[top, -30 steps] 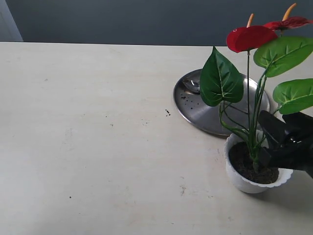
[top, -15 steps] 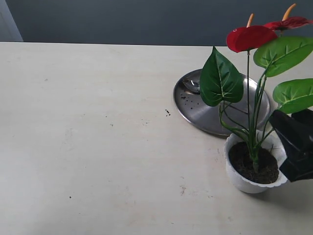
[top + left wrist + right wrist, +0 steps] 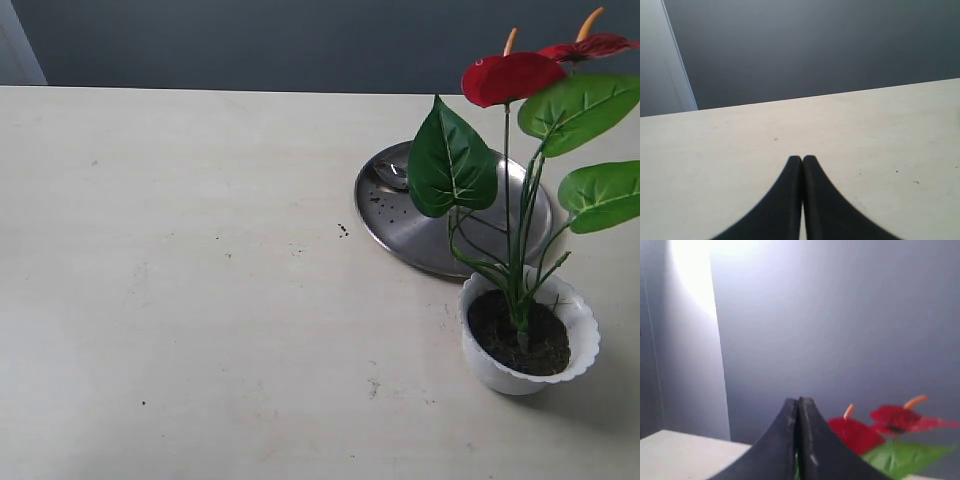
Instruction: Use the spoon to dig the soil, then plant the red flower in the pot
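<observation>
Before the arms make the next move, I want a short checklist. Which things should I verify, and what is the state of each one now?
1. Red flower stands upright with its stems in the soil: ok.
2. Pot is upright on the table, beside the steel plate: ok.
3. Spoon lies on the plate: ok.
4. Right gripper is off the plant, jaws together and empty: ok.
5. Left gripper has its jaws together and empty, over bare table: ok.
6. Table free of spilled soil: not ok, a few dark crumbs lie beside the plate.
</observation>
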